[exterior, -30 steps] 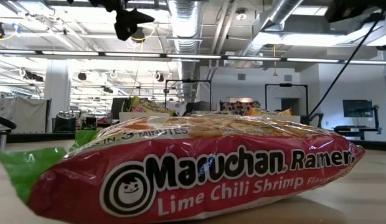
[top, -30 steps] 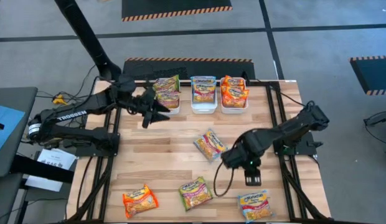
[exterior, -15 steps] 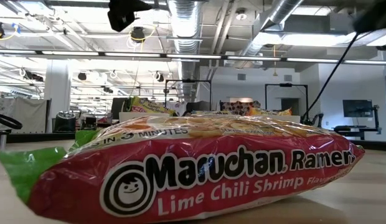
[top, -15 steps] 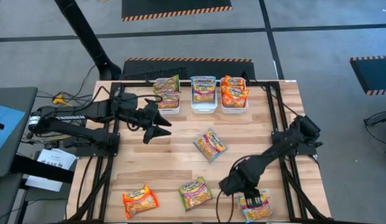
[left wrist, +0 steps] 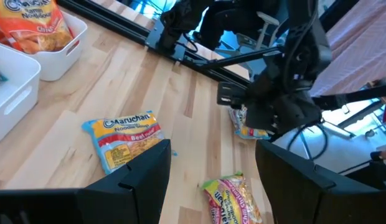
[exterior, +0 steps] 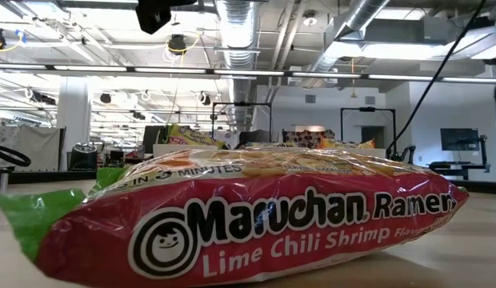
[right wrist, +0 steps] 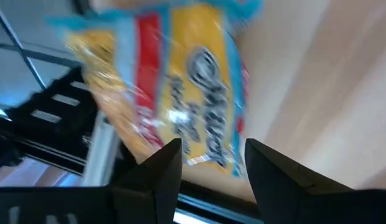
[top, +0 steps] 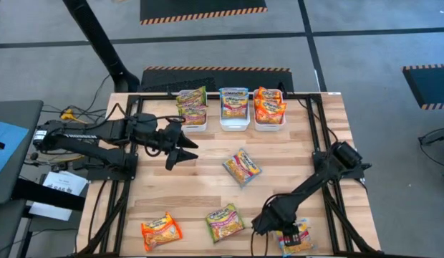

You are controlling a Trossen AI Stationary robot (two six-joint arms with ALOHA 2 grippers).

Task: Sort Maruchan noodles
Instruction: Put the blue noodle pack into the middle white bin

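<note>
Right gripper (top: 288, 234) low over blue-edged packet (top: 299, 238) at table's (top: 200, 183) near right corner, fingers apart, nothing held.
Left gripper (top: 185, 150) hangs w/ fingers apart, empty, near the bins (top: 234, 120). Loose packets: blue-edged one (top: 242, 166) mid-table, green-edged (top: 225, 221) and orange (top: 160, 231) along near edge; rest sit in bins at far edge.
</note>
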